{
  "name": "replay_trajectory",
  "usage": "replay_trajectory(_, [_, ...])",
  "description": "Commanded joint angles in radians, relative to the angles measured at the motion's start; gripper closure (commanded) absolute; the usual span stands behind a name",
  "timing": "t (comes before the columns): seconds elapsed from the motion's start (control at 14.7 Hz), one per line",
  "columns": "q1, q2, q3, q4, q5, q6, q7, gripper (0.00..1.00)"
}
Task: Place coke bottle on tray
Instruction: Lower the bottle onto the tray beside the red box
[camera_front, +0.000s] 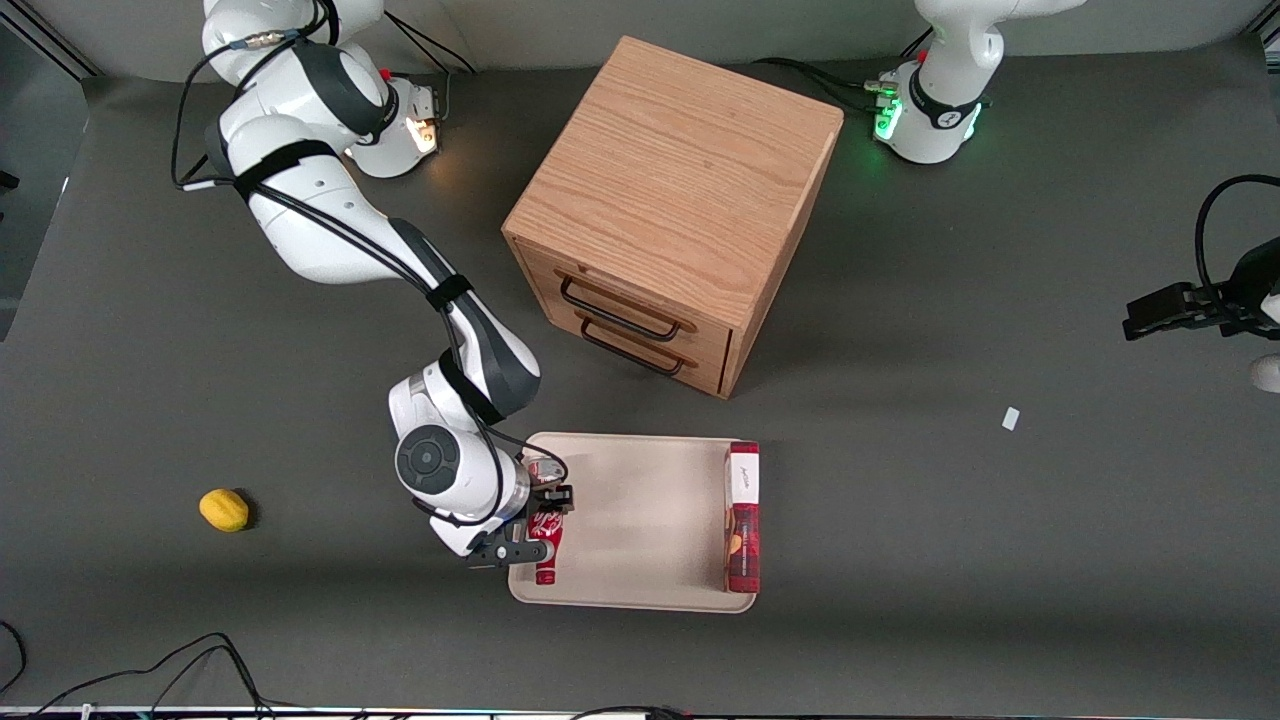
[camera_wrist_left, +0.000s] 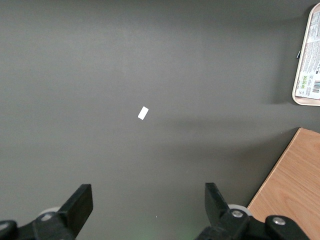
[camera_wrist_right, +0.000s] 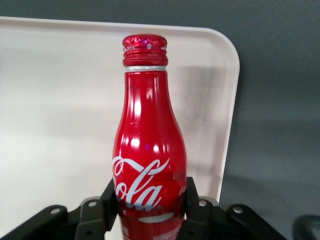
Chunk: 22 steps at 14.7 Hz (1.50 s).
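Observation:
The coke bottle (camera_front: 546, 545) is a small red contoured bottle with white script and a red cap. It lies lengthwise over the tray's end nearest the working arm, cap toward the front camera. My gripper (camera_front: 541, 522) is shut on the bottle's body, a finger on each side. In the right wrist view the bottle (camera_wrist_right: 148, 160) fills the middle, gripped low on its body by the gripper (camera_wrist_right: 149, 200), with the tray (camera_wrist_right: 60, 100) under it. The beige tray (camera_front: 640, 520) lies in front of the cabinet, nearer the front camera. I cannot tell whether the bottle touches the tray.
A red rectangular box with a white label (camera_front: 742, 515) lies on the tray's end toward the parked arm. A wooden drawer cabinet (camera_front: 670, 210) stands farther from the camera. A yellow lemon (camera_front: 224, 509) lies toward the working arm's end. A small white scrap (camera_front: 1011, 418) lies toward the parked arm's end.

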Motion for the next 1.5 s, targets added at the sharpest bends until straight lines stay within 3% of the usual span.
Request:
replay_trajectory(0.0, [0.025, 0.020, -0.017, 0.047, -0.022, 0.004, 0.016, 0.86])
replay_trajectory(0.14, [0.025, 0.026, -0.019, 0.046, -0.022, 0.024, 0.021, 0.68])
replay_trajectory(0.48, [0.025, 0.055, -0.034, 0.043, -0.022, 0.070, 0.021, 0.47])
replay_trajectory(0.61, [0.025, 0.055, -0.034, 0.038, -0.022, 0.089, 0.023, 0.09])
replay_trajectory(0.68, [0.025, 0.055, -0.035, 0.038, -0.022, 0.090, 0.023, 0.00])
replay_trajectory(1.43, [0.026, 0.026, -0.038, 0.026, -0.017, 0.106, 0.024, 0.00])
